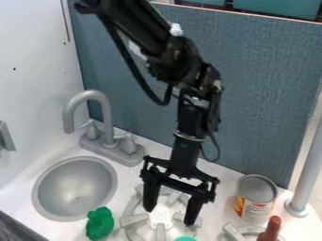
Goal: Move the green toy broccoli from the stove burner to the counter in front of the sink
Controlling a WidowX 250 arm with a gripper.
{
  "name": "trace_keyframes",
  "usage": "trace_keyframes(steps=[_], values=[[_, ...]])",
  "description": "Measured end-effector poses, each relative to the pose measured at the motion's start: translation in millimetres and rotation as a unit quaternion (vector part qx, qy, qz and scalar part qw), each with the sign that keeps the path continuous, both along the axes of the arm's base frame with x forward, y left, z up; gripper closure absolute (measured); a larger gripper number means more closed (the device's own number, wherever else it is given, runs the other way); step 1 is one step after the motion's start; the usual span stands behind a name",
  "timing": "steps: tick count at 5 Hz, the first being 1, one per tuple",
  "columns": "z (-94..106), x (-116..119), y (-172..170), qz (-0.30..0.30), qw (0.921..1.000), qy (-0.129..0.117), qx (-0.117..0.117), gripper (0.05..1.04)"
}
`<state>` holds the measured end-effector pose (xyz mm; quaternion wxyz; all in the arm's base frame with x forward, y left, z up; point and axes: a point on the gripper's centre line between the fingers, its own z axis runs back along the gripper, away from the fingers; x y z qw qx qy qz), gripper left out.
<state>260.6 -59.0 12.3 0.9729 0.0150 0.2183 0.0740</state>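
My black gripper (170, 217) hangs down over the left stove burner (159, 212), its two fingers spread apart with nothing between them. A bumpy green toy (99, 224) lies left of the gripper, between the burner and the sink. The rounded edge of a teal item (185, 239) shows at the bottom edge, just below the right finger. To the right of the gripper stands a can (256, 199) with a grey top and a white and orange label. A brown, rounded upright piece (271, 229) is in front of the can, by a second burner (234, 233).
A round grey sink (41, 188) is at the left, with a grey faucet (106, 113) behind it. A blue-grey panel (264, 89) stands at the back and a white wall (31, 80) at the left. A grey pole (306, 172) rises at the right.
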Motion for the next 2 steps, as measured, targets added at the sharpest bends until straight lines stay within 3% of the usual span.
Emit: trace_keyframes(steps=[1, 2], values=[[10.1, 1.0, 5.8, -0.115, 0.9910, -0.068, -0.007, 0.083], [29.0, 4.0, 10.1, -0.182, 0.9694, -0.165, 0.002, 0.083]])
